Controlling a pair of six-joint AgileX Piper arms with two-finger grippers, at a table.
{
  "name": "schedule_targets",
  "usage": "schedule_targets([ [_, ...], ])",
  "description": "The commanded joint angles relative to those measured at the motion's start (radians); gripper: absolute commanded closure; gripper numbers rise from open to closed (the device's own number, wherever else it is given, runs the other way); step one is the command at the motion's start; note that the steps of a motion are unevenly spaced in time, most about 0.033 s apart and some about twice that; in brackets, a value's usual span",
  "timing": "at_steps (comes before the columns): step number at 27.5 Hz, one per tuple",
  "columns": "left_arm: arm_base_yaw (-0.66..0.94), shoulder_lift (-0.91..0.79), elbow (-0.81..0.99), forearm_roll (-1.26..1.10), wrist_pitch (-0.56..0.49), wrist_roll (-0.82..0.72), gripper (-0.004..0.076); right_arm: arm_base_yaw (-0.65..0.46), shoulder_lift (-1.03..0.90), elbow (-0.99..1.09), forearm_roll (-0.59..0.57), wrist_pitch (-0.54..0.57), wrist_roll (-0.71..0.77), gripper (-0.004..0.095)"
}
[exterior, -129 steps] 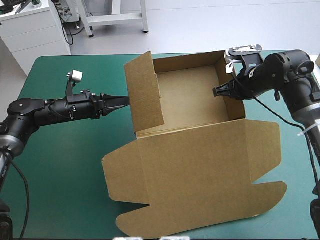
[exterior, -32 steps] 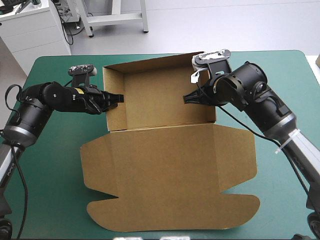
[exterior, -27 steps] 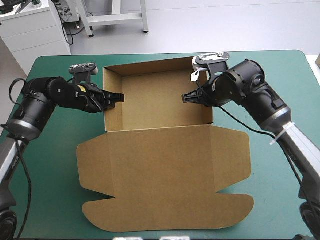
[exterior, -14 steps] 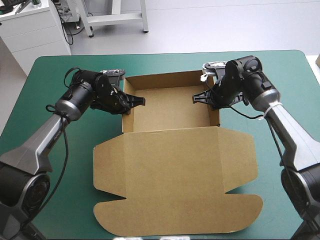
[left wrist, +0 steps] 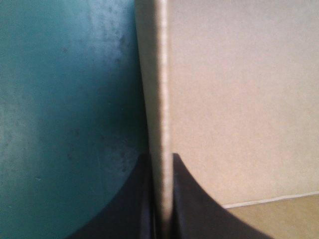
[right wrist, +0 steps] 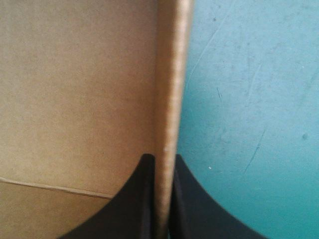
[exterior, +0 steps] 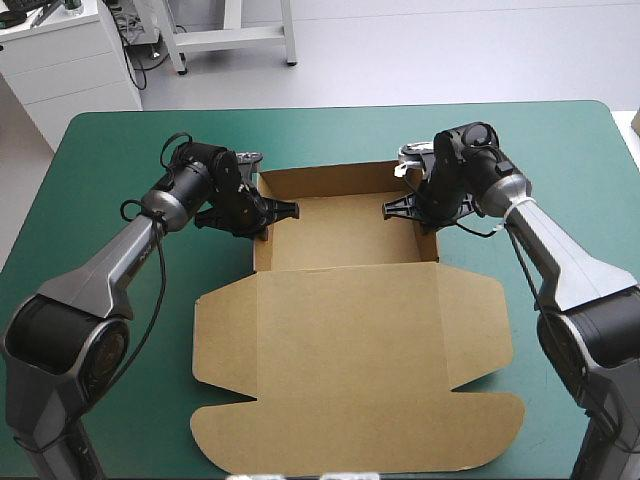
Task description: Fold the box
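The brown box stands as an open tray at the middle of the table, its walls raised. Its wide lid lies flat toward the front edge. My left gripper is shut on the tray's left wall, one black finger on each side. My right gripper pinches the right wall the same way. In the left wrist view the wall's edge runs straight ahead from between my gripper. The right wrist view shows the right wall likewise pinched in that gripper.
The teal-green cover shows on every side of the box, widest at the left and right. The lid's rounded flaps reach close to the table's front edge.
The box has been lowered and both arms have come down with it, still on the side walls. Much earlier a tall left flap stood up outside the tray.
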Motion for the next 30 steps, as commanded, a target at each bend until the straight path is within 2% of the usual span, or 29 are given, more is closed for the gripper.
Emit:
schedule_targets([
  [1, -0.002, -0.047, -0.032, 0.037, -0.018, 0.009, 0.0756, -0.005, -0.042, -0.032, -0.041, 0.001, -0.018, 0.0916],
  [9, -0.002, -0.037, -0.032, 0.043, 0.007, 0.009, 0.0756, -0.005, -0.042, -0.032, -0.050, -0.019, -0.018, 0.0905],
  [12, -0.002, -0.029, -0.032, 0.054, 0.022, 0.014, 0.0755, -0.005, -0.042, -0.032, -0.050, -0.019, -0.018, 0.0848],
  [15, -0.002, -0.029, -0.032, 0.056, 0.020, 0.026, 0.0743, -0.005, -0.042, -0.032, -0.050, -0.019, -0.027, 0.0736],
  [17, -0.002, -0.029, -0.032, 0.056, 0.020, 0.028, 0.0709, -0.005, -0.042, -0.032, -0.050, -0.019, -0.027, 0.0626],
  [20, -0.002, -0.029, -0.032, 0.054, 0.018, 0.029, 0.0609, -0.005, -0.042, -0.032, -0.050, -0.019, -0.027, 0.0447],
  [24, -0.002, -0.029, -0.032, 0.054, 0.014, 0.029, 0.0421, -0.005, -0.042, -0.032, -0.050, -0.024, -0.027, 0.0264],
  [26, -0.002, -0.029, -0.032, 0.054, 0.008, 0.024, 0.0352, -0.005, -0.042, -0.032, -0.045, -0.040, -0.022, 0.0206],
  [30, -0.002, -0.029, -0.061, 0.059, 0.002, 0.024, 0.0351, -0.005, -0.042, -0.032, -0.025, -0.090, -0.020, 0.0206],
])
